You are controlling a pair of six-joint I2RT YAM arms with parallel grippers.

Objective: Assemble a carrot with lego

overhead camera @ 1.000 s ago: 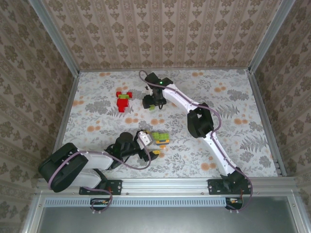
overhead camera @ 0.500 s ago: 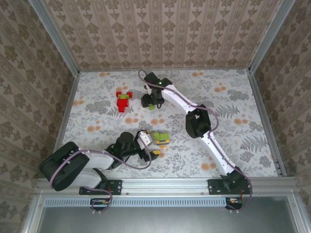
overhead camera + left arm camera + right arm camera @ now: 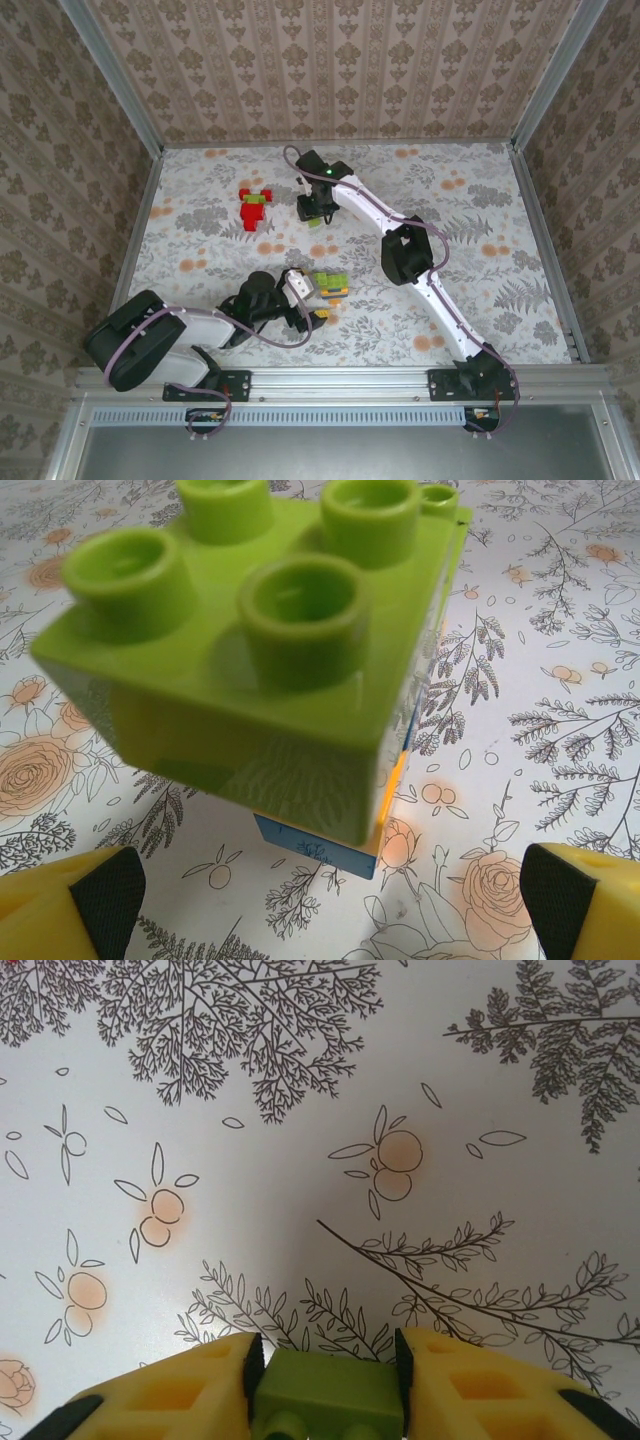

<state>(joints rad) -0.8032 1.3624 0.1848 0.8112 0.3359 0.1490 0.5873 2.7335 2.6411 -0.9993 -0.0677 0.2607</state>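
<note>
The carrot (image 3: 331, 286) lies on the floral table in front of the left arm, a small stack of joined lego. Close up in the left wrist view its green studded brick (image 3: 260, 650) sits over a blue brick (image 3: 322, 846) with an orange edge between them. My left gripper (image 3: 311, 300) is open, its yellow fingertips (image 3: 95, 905) wide apart on either side of the stack and not touching it. At the far middle of the table my right gripper (image 3: 316, 211) is shut on a small green brick (image 3: 325, 1395), held between its black pads (image 3: 253, 1365).
A loose cluster of red and green lego (image 3: 255, 208) lies to the left of the right gripper. Patterned walls and metal rails (image 3: 140, 215) enclose the table on three sides. The right arm stretches diagonally across the middle.
The right gripper's jaws have closed onto the green brick at the far middle. The left arm and the carrot stack have not moved.
</note>
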